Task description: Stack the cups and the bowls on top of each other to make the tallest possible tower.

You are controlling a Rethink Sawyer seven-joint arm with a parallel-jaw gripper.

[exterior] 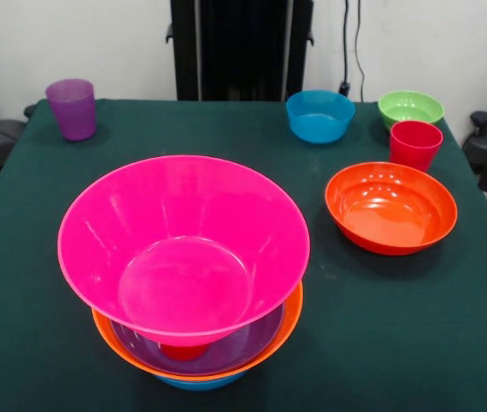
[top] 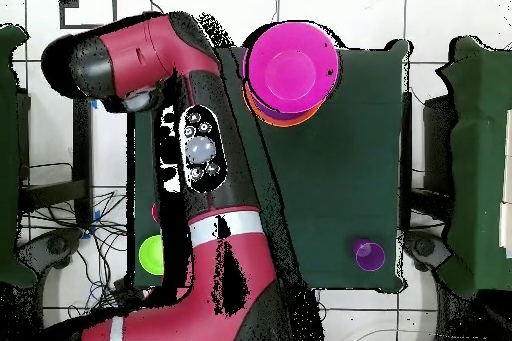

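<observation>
I see the green-clothed table (exterior: 45,283) with the tower (exterior: 187,283) at its front edge: a large pink bowl (exterior: 183,245) perched on a red cup (exterior: 183,351) inside a purple bowl (exterior: 243,348), nested in an orange bowl (exterior: 288,319) over a blue one (exterior: 200,383). In the overhead view the red arm (top: 200,157) lies along the table's side, beside the pile; the pincer itself I cannot find, so I cannot tell how its jaws stand. To the right sit a red-orange bowl (exterior: 391,208), a blue bowl (exterior: 319,116), a green bowl (exterior: 410,107), a red cup (exterior: 416,144); far left, a purple cup (exterior: 71,108).
</observation>
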